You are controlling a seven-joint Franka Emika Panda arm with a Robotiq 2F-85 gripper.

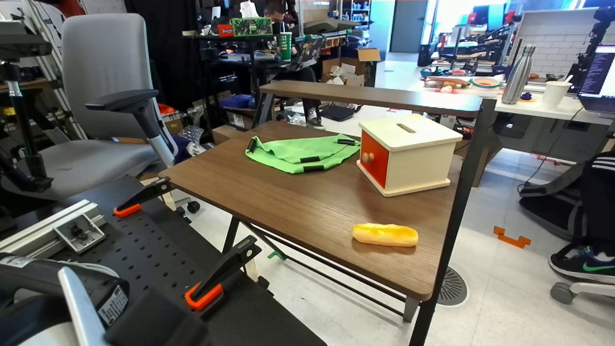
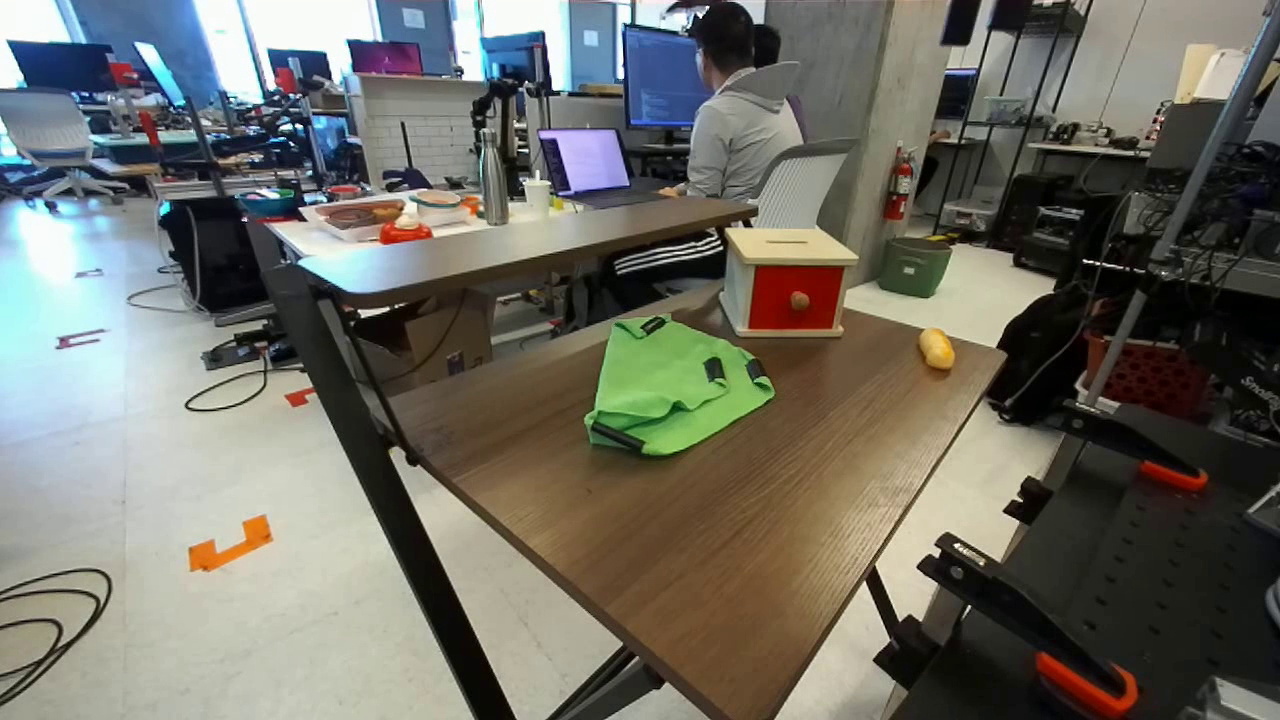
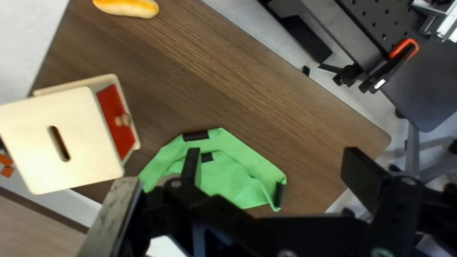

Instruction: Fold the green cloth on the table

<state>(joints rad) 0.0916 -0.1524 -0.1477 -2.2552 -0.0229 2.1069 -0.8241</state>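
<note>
The green cloth (image 1: 302,153) lies on the brown table (image 1: 269,192), folded over itself so that one layer covers part of another. Black strips mark its corners. It also shows in an exterior view (image 2: 670,390) and in the wrist view (image 3: 232,175). My gripper (image 3: 272,153) is open and empty in the wrist view, its two fingers wide apart. It is above the table, apart from the cloth; one finger overlaps the cloth in the picture and hides part of it. The gripper does not show clearly in either exterior view.
A wooden box (image 1: 420,161) with a red door and a slotted lid stands beside the cloth. A yellow bread roll (image 1: 385,235) lies near a table corner. A raised shelf (image 2: 520,250) runs along one table side. Black clamps (image 1: 223,271) sit on the robot's bench edge.
</note>
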